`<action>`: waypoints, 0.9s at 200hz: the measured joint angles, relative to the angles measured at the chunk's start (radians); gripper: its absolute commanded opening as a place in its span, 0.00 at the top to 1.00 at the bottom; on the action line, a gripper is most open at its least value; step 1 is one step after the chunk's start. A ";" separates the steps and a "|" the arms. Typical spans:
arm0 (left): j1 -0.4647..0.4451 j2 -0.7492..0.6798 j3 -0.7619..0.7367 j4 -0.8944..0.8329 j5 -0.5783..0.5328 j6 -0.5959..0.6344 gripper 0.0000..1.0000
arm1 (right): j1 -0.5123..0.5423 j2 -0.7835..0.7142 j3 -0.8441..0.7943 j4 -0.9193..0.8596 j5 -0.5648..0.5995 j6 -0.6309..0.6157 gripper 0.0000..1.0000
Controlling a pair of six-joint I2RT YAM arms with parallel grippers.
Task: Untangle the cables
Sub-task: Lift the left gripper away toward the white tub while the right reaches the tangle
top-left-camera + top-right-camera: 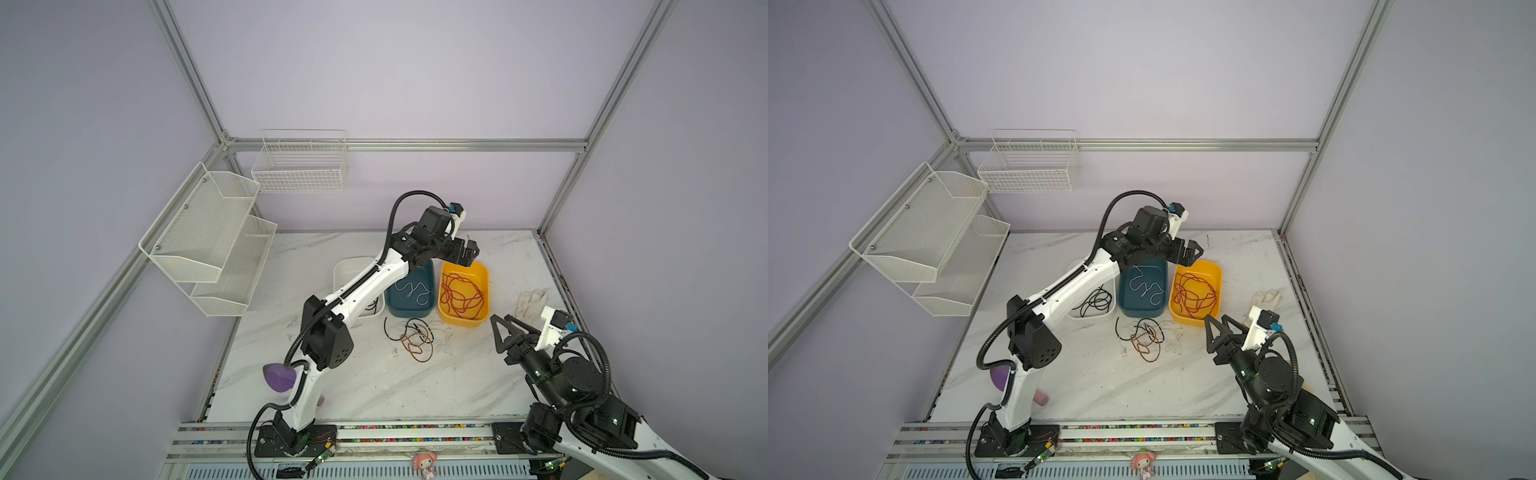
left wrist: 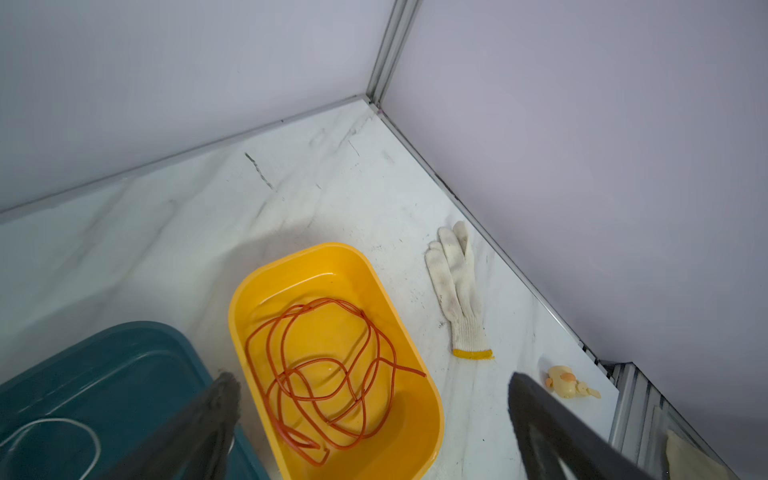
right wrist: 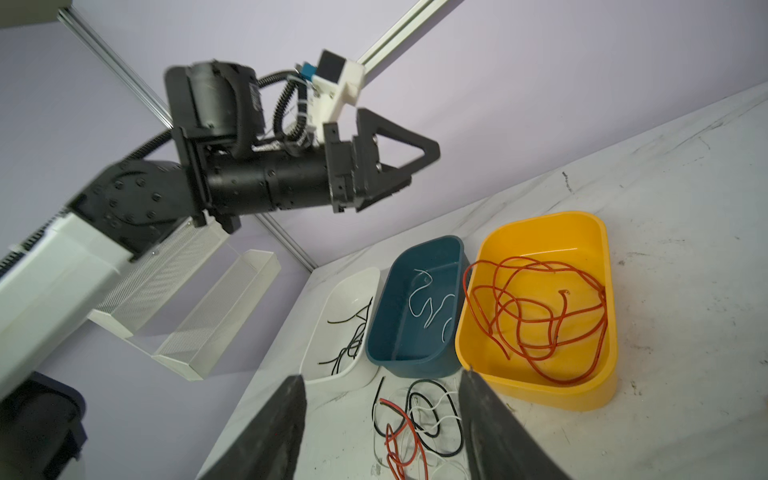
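Left tool (image 1: 466, 252): jaws spread wide with nothing between them; it hangs above the far end of the yellow tub (image 1: 463, 322).
Right tool (image 1: 500, 319): jaws apart, gripping nothing; it hangs high, just near-right of the yellow tub, and points far-left.
Red cable (image 1: 461, 295): looped inside the yellow tub.
White cable (image 1: 411, 289): curled in the teal tub (image 1: 409, 312), just left of the yellow one.
Black cables (image 1: 1096, 301): in the white tub (image 1: 1090, 322) at the left end of the row. They are clear in a top view and in the right wrist view. Where the left forearm crosses that tub, only a scrap shows.
Tangle (image 1: 413, 338): black and red-orange loops on the worktop (image 1: 374, 386), just near of the teal tub and between the arms.
Right wrist view only: white strands in the tangle are clear here and faint from above. It also shows the left arm's tool side-on, well above the tubs.
Left wrist view only: a small yellow toy (image 2: 567, 380) by the worktop's right edge, near of the glove (image 2: 455, 286).
Left arm (image 1: 365, 286): rises from the near-left base, with the forearm stretched far-right over the white tub and the wrist above the teal tub's far end.
Right arm (image 1: 582, 374): folded close to its near-right base, with the wrist held high.
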 measured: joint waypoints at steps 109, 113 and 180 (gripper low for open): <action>0.137 -0.632 -0.673 0.127 -0.185 0.067 0.00 | 0.001 0.615 -0.016 0.295 -0.309 -0.074 0.42; 0.137 -0.652 -0.698 0.125 -0.195 0.068 0.00 | 0.001 0.633 -0.016 0.301 -0.314 -0.076 0.43; 0.137 -1.014 -1.036 0.150 -0.419 0.110 0.00 | 0.001 0.831 -0.016 0.395 -0.348 -0.120 0.52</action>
